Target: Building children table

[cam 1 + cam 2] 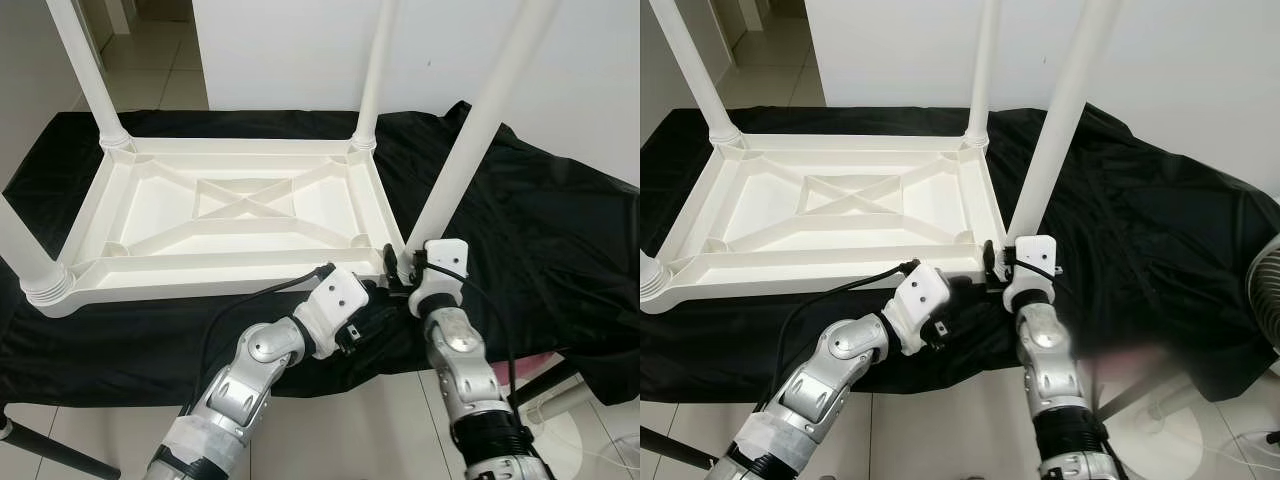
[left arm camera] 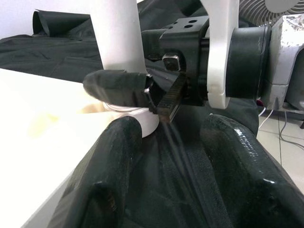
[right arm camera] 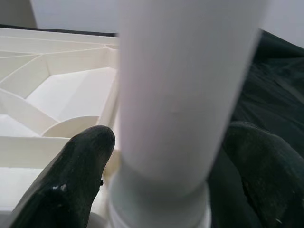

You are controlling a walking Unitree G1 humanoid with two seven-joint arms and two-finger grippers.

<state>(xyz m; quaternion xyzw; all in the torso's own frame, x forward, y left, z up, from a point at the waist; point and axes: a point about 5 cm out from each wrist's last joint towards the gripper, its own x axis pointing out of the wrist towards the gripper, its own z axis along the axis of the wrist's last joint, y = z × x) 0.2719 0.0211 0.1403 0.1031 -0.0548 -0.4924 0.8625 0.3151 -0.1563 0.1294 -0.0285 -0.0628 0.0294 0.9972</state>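
Your upturned white children's table [image 1: 235, 215] rests on a black cloth [image 1: 540, 230]. Your left gripper [image 2: 161, 156], fingers spread, sits just beside its near right leg [image 1: 470, 130], which your right gripper [image 3: 161, 161] pinches low down.

- Tabletop [image 1: 230, 215]: white plastic, upside down on the black cloth [image 1: 540, 230], ribbed underside up with a cross brace in the middle.
- Legs: white tubes upright in all four corner sockets; the near-right leg [image 1: 470, 140] stands tilted.
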